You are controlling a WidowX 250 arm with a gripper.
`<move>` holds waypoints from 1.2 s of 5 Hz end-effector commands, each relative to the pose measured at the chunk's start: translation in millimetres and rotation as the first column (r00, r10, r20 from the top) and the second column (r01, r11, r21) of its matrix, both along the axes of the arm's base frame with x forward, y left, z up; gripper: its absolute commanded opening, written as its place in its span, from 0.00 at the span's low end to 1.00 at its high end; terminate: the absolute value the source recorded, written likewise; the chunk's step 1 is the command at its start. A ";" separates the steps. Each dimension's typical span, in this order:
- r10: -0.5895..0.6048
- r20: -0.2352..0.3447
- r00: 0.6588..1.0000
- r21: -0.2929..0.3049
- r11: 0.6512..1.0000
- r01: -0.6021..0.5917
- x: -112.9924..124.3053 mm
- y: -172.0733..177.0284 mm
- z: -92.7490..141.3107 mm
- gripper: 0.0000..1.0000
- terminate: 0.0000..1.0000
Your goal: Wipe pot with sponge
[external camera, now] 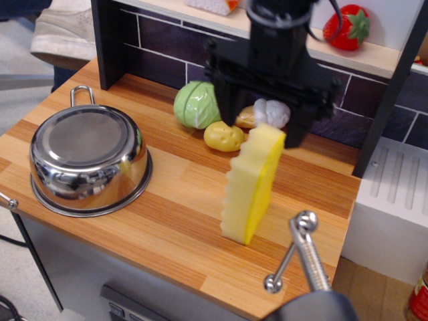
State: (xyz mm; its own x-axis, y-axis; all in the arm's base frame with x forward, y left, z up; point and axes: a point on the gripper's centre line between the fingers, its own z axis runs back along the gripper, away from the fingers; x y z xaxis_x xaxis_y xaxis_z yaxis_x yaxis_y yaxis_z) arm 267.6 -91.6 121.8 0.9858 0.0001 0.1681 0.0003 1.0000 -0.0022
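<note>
The pot (88,158) is shiny steel and lies upside down on the left of the wooden counter, its wire loop handle pointing away. The yellow sponge (253,183) stands on edge at the counter's middle right, wavy edge to the left. My black gripper (262,134) hangs open directly over the sponge's far top end, one finger (229,105) to the left and one to the right of it. The fingers do not touch the sponge.
A green cabbage (200,103), a yellow potato (224,136), a brown piece and a grey garlic-like piece (271,112) lie by the tiled back wall. A shelf above holds a strawberry (346,27). A metal clamp handle (302,255) sticks up in front.
</note>
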 end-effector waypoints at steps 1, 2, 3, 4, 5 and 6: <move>0.012 -0.026 1.000 0.000 1.000 -0.012 3.9 -7.5 -16.6 1.00 0.00; 0.017 -0.045 0.999 0.039 0.999 -0.015 6.4 -9.4 -31.6 1.00 0.00; 0.021 -0.098 0.995 0.072 0.997 -0.013 8.6 -6.4 -42.5 1.00 0.00; 0.030 -0.098 0.995 0.060 0.998 -0.024 5.4 8.5 -27.4 0.00 0.00; 0.096 -0.073 0.993 0.000 0.995 -0.096 -1.4 59.3 3.9 0.00 0.00; 0.131 -0.030 0.991 -0.037 0.991 -0.132 -13.8 104.1 25.0 0.00 0.00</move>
State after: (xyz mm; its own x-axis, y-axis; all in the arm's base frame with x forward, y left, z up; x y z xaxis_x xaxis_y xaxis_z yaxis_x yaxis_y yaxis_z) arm 249.9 19.3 138.8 0.9847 0.1555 0.0792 -0.1513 0.9869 -0.0566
